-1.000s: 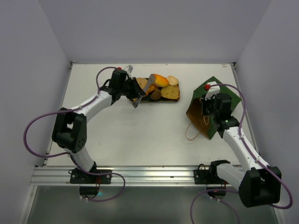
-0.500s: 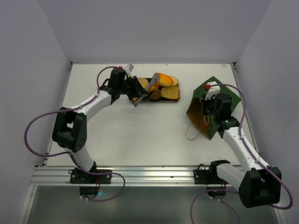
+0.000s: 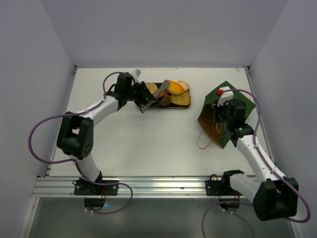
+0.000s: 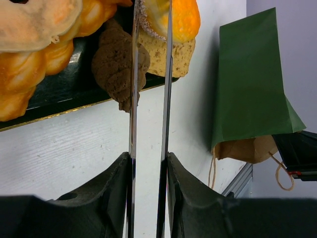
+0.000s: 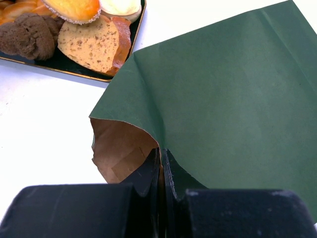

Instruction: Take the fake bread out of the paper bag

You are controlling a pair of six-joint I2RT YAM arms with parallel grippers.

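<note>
The paper bag (image 3: 229, 111) lies at the right, its brown mouth facing left. My right gripper (image 3: 218, 119) is shut on the bag's upper rim (image 5: 161, 158). My left gripper (image 3: 140, 94) is shut on metal tongs (image 4: 132, 99), whose arms reach over the dark tray (image 3: 166, 106). The tong tips are at an orange-yellow roll (image 4: 183, 17); the tips are cut off at the frame's top edge. On the tray lie the fake breads: a braided loaf (image 4: 29, 64), a tan bun (image 4: 34, 25), a toast slice (image 5: 91, 44) and a small dark piece (image 4: 116, 62).
The bag's twine handle (image 3: 203, 141) trails on the white table in front of its mouth. Grey walls enclose the table at the left, back and right. A metal rail (image 3: 148, 186) runs along the near edge.
The tongs and the orange-yellow roll have shifted slightly right over the tray. The right gripper and the bag have not moved.
</note>
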